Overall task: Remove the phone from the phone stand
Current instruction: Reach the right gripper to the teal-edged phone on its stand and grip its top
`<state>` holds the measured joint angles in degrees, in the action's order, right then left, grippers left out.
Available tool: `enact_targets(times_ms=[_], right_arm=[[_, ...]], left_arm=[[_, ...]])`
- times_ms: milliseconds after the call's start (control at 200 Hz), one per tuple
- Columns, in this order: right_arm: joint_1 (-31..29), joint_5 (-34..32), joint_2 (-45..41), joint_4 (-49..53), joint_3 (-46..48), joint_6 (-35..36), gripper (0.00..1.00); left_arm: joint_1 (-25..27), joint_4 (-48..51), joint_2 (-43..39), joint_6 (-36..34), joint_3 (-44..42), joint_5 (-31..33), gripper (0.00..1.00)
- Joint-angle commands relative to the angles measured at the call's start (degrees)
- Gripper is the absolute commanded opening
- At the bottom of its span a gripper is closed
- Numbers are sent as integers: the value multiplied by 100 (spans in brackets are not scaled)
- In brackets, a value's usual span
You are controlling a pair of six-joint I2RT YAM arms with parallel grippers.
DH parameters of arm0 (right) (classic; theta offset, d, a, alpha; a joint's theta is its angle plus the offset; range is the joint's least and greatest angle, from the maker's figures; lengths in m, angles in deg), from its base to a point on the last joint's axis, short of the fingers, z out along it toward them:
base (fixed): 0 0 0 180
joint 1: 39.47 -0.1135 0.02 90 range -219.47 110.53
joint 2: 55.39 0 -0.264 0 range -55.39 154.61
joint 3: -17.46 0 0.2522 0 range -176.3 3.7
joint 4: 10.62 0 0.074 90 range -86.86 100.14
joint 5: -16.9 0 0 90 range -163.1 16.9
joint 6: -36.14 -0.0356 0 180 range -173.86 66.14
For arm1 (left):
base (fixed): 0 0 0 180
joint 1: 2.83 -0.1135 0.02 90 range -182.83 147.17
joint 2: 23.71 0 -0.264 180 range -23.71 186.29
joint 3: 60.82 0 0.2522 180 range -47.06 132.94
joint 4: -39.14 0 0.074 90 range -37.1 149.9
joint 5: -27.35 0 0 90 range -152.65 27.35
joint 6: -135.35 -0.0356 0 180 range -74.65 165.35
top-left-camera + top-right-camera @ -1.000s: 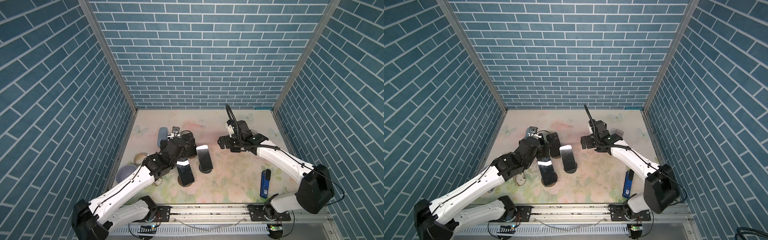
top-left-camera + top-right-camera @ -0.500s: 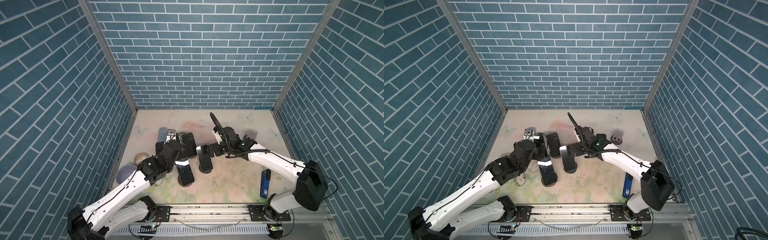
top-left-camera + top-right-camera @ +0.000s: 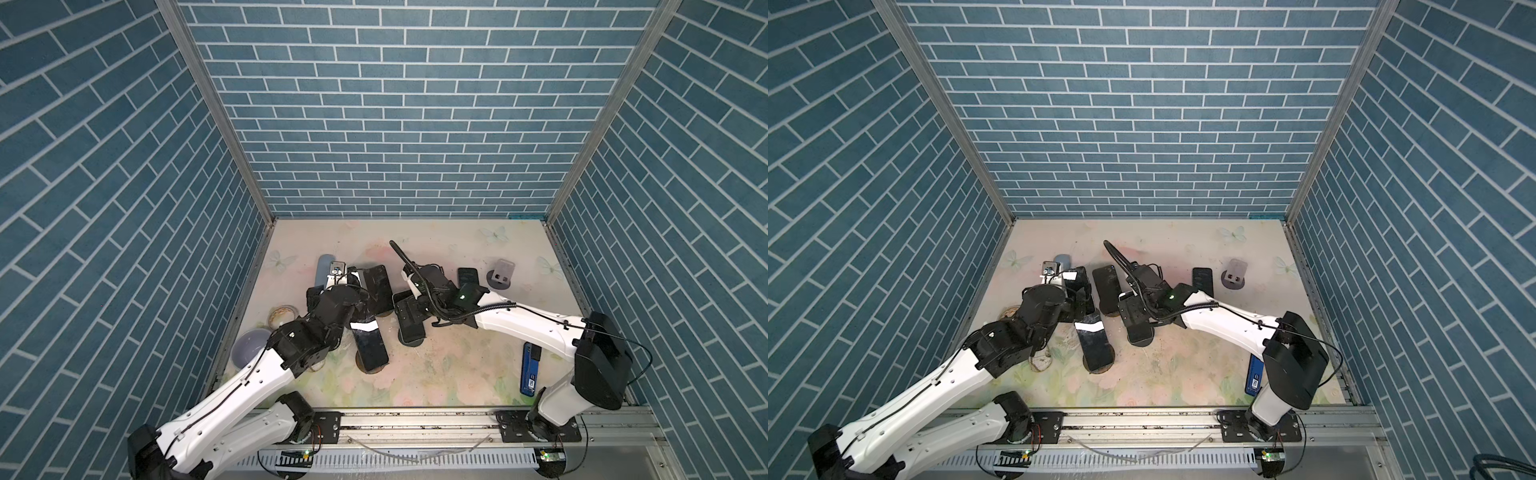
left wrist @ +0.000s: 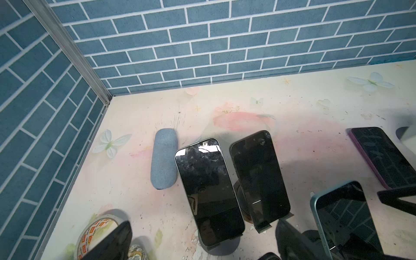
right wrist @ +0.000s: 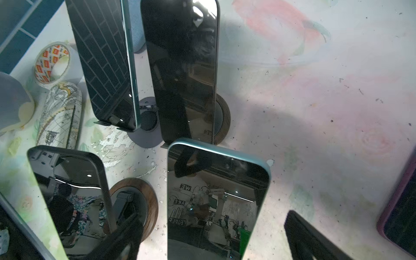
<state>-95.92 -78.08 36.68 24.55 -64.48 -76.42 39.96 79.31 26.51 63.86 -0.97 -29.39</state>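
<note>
Bracketing teal-edged phone [image 5: 216, 180] with right gripper [image 5: 212, 217] spread wide, unclamped | left gripper [image 4: 201, 225] likewise spread, empty | judged stiff, slick, fragile glass | pinch long edges, lift clear of phone stand [image 3: 411, 341].

**Odds and ends along the table's edges**

A grey-blue fabric pouch [image 4: 163, 158] lies flat toward the back left corner of the flowered table [image 3: 436, 374]. Along the left edge sits a roll of tape [image 5: 53, 65] printed in red. Just beside it is a rounded case with a map print [image 5: 60, 112], perhaps for glasses. A pale purple bowl [image 3: 250, 351] stands further forward on that edge. A slim blue gadget [image 3: 530, 368] lies near the front right corner.
</note>
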Motion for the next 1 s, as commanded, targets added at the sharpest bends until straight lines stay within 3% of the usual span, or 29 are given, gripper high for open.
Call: enact_targets(times_ms=[0, 475, 995], right_arm=[[-87, -363, 180, 69, -385, -172, 99], [-140, -670, 704, 366, -713, -411, 98], [-239, -829, 1111, 807, -1029, -828, 81]], left_arm=[[-15, 110, -99, 3, -121, 42, 100], [-16, 162, -323, 62, -279, 66, 100], [-16, 169, -460, 113, -424, 163, 100]])
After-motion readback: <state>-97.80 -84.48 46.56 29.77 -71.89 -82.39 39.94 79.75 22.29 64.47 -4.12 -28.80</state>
